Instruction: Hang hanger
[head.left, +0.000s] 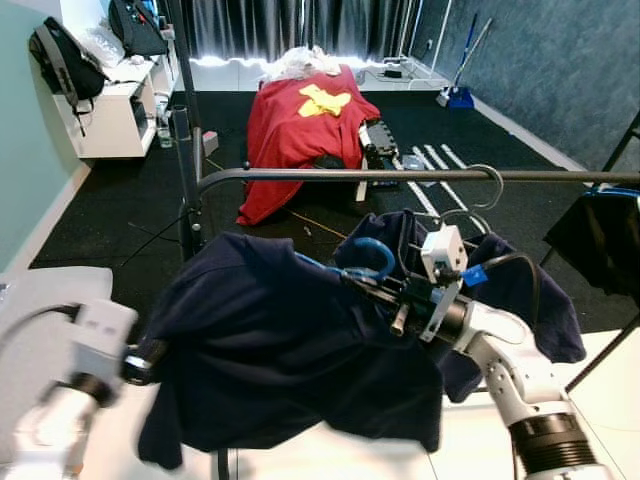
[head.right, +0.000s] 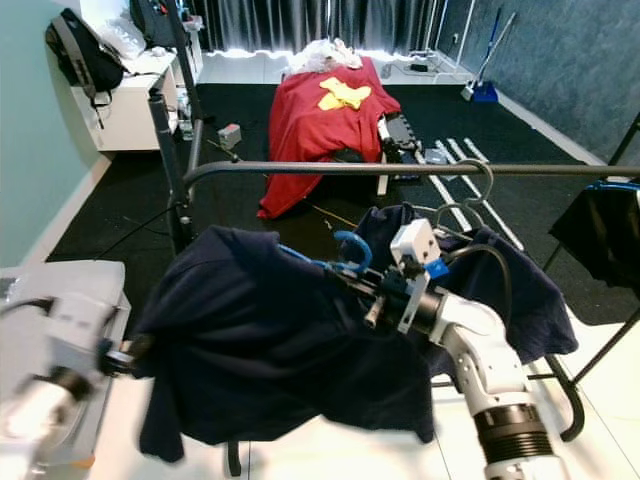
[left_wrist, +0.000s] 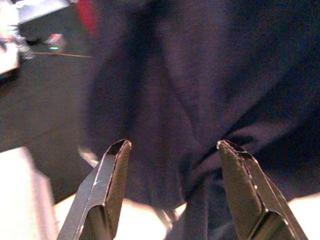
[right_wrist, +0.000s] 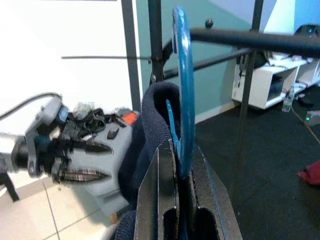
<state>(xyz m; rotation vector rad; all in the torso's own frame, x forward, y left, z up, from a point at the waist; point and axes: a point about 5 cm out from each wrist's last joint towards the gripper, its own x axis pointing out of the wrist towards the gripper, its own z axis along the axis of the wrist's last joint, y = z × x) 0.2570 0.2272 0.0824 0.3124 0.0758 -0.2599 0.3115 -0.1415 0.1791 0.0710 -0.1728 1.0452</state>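
A blue hanger (head.left: 375, 258) carries a dark navy shirt (head.left: 270, 340) that hangs in front of me, just below the grey clothes rail (head.left: 400, 175). My right gripper (head.left: 365, 283) is shut on the hanger's neck below the hook. In the right wrist view the blue hook (right_wrist: 182, 75) rises between the fingers (right_wrist: 162, 190); the eye views show its top below the rail (right_wrist: 260, 41). My left gripper (left_wrist: 172, 145) is open beside the shirt's left sleeve (head.left: 165, 360), with dark cloth just ahead of its fingers.
A wire hanger (head.left: 488, 185) with another dark garment (head.left: 535, 290) hangs on the rail to the right. The rack's post (head.left: 185, 170) stands at left. A red cloth (head.left: 305, 125) covers something on the black floor. A white shelf (head.left: 115, 115) is far left.
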